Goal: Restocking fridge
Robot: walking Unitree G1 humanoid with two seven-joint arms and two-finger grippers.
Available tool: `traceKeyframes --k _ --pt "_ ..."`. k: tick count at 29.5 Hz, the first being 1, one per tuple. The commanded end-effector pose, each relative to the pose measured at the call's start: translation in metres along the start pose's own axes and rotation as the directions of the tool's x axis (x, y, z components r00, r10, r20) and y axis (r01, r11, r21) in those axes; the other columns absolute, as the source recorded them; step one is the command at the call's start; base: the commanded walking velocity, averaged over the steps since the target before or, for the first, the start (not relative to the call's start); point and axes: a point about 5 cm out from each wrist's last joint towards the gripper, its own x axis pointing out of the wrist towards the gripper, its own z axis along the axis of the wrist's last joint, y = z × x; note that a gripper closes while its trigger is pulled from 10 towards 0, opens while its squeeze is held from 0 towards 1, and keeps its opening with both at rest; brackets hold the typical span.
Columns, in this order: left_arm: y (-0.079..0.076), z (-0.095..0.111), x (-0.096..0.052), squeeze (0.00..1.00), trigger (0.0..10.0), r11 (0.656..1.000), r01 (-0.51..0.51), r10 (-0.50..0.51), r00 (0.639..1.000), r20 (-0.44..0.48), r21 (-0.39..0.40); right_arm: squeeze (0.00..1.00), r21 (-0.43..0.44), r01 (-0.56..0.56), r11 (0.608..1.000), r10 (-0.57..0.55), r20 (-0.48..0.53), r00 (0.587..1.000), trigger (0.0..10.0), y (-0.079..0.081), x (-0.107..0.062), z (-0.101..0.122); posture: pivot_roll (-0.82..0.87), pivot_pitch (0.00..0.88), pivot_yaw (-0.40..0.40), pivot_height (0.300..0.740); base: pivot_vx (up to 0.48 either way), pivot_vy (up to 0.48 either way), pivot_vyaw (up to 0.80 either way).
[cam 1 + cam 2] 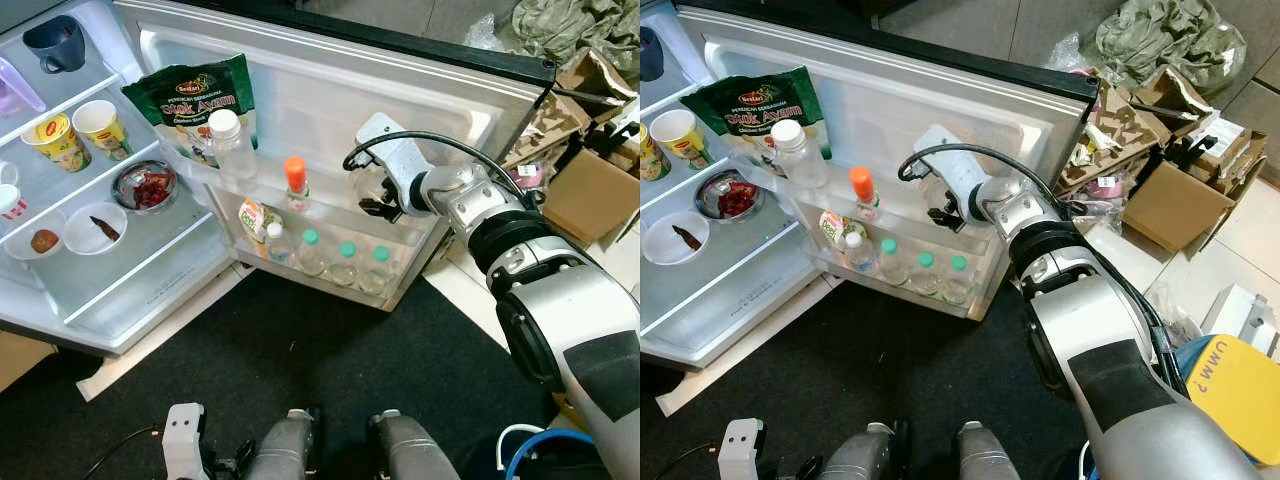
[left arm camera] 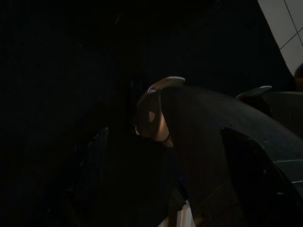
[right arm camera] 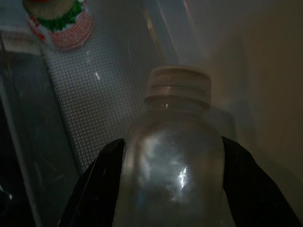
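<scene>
Fridge interior (image 1: pixel 150 290) is seen at left, door open: a dark blue mug (image 1: pixel 56 44) on the top shelf, two printed cups (image 1: pixel 80 133) on the next shelf, then a steel bowl (image 1: pixel 145 186) holding red pieces, a white dish (image 1: pixel 96 228) with one dark chili and a white dish (image 1: pixel 38 241) with one brown item. On the fridge door (image 1: pixel 330 90), a green snack bag (image 1: pixel 195 100) and a clear white-capped bottle (image 1: pixel 231 142) are held in the upper rack; an orange-capped bottle (image 1: pixel 295 190) is stood in the same rack. In the bottom door rack (image 1: pixel 330 285), a small labelled bottle (image 1: pixel 258 222), one white-capped bottle (image 1: pixel 276 243) and three green-capped bottles (image 1: pixel 345 263) are lined up. The right claw (image 1: pixel 375 190) is reached into the upper door rack and is clamped around a clear plastic bottle (image 3: pixel 173 161) with a pale cap, one black finger (image 3: pixel 102 184) pressed on each side, the bottle upright inside the rack well right of the orange-capped one. Cardboard boxes (image 1: pixel 1170 205) and clutter are piled on the floor at right. The left wrist view is very dark; the left claw (image 1: pixel 185 435) is hung low over the black mat (image 1: pixel 300 350), fingers cannot be told.
</scene>
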Motion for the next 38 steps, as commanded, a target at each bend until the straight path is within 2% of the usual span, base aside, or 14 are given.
traceKeyframes --k 1,7,12,15,19,21,22,24,25,28,29,33,34,38 --pt "-0.006 -0.019 -0.005 0.00 10.0 0.999 0.004 -0.006 0.998 -0.054 -0.033 0.00 0.021 -0.024 0.999 0.025 -0.027 0.999 0.0 0.004 0.003 -0.007 -0.15 0.300 -0.024 0.740 0.000 0.000 0.00" --pt "-0.007 -0.017 -0.003 0.00 10.0 0.999 0.006 -0.007 0.999 -0.048 -0.033 0.00 0.044 0.004 0.999 -0.005 0.031 1.000 0.0 -0.003 -0.002 0.001 -0.14 0.291 -0.024 0.740 0.000 0.000 0.00" --pt "-0.007 -0.015 -0.002 0.00 10.0 0.999 0.001 -0.003 0.999 -0.046 -0.034 0.00 0.065 0.009 0.998 -0.018 0.138 0.990 0.0 -0.012 -0.010 0.018 -0.14 0.289 -0.021 0.740 0.000 0.000 0.00" --pt "-0.006 -0.014 -0.001 0.00 10.0 0.999 -0.003 0.002 0.999 -0.041 -0.038 0.00 0.085 -0.044 0.995 0.018 0.286 0.958 0.0 -0.021 -0.022 0.035 -0.14 0.274 -0.008 0.740 0.000 0.000 0.00" --pt "-0.007 -0.010 0.001 0.00 10.0 0.999 0.002 -0.003 0.999 -0.033 -0.036 0.00 0.089 -0.131 0.987 0.081 0.424 0.902 0.0 -0.030 -0.036 0.042 -0.14 0.253 -0.002 0.740 0.000 0.000 0.00" --pt "-0.007 -0.009 0.002 0.00 10.0 0.999 0.001 -0.002 1.000 -0.029 -0.037 0.00 0.083 -0.147 0.986 0.094 0.448 0.889 0.0 -0.032 -0.039 0.043 -0.14 0.253 -0.002 0.740 0.000 0.000 0.00" --pt "-0.007 -0.003 0.005 0.00 10.0 0.999 0.005 -0.005 1.000 -0.011 -0.039 0.00 0.063 -0.194 0.979 0.130 0.538 0.833 0.0 -0.034 -0.046 0.043 -0.14 0.245 0.002 0.740 0.000 0.000 0.00" --pt "-0.006 -0.001 0.006 0.00 10.0 0.999 0.006 -0.006 1.000 -0.005 -0.039 0.00 0.061 -0.205 0.977 0.134 0.569 0.811 0.0 -0.035 -0.048 0.043 -0.13 0.243 0.007 0.740 0.000 0.000 0.00" --pt "-0.005 0.004 0.007 0.00 10.0 0.999 0.004 -0.003 1.000 0.012 -0.043 0.00 0.098 -0.254 0.962 0.130 0.654 0.745 0.0 -0.036 -0.052 0.042 -0.13 0.243 0.007 0.740 0.000 0.000 0.00" --pt "-0.003 0.007 0.007 0.00 10.0 0.999 0.004 -0.003 1.000 0.025 -0.044 0.00 0.162 -0.298 0.941 0.095 0.718 0.690 0.0 -0.034 -0.052 0.037 -0.12 0.240 0.021 0.740 0.000 0.000 0.00" --pt "-0.003 0.007 0.007 0.00 10.0 0.999 0.004 -0.003 1.000 0.025 -0.044 0.00 0.162 -0.298 0.941 0.095 0.718 0.690 0.0 -0.034 -0.052 0.037 -0.12 0.240 0.021 0.740 0.000 0.000 0.00" --pt "0.002 0.028 0.010 0.00 10.0 0.997 0.019 -0.009 0.992 0.126 -0.078 0.00 0.239 -0.390 0.889 0.037 0.813 0.582 0.0 -0.030 -0.053 0.030 -0.11 0.239 0.033 0.740 0.000 0.000 0.00" --pt "0.002 0.028 0.010 0.00 10.0 0.997 0.019 -0.009 0.992 0.126 -0.078 0.00 0.239 -0.390 0.889 0.037 0.813 0.582 0.0 -0.030 -0.053 0.030 -0.11 0.239 0.033 0.740 0.000 0.000 0.00" --pt "0.014 0.079 0.011 0.00 10.0 0.985 0.107 -0.052 0.933 0.355 -0.137 0.00 0.182 -0.556 0.811 0.076 0.910 0.408 0.0 -0.017 -0.063 0.026 -0.09 0.226 0.038 0.740 0.000 0.000 0.00"
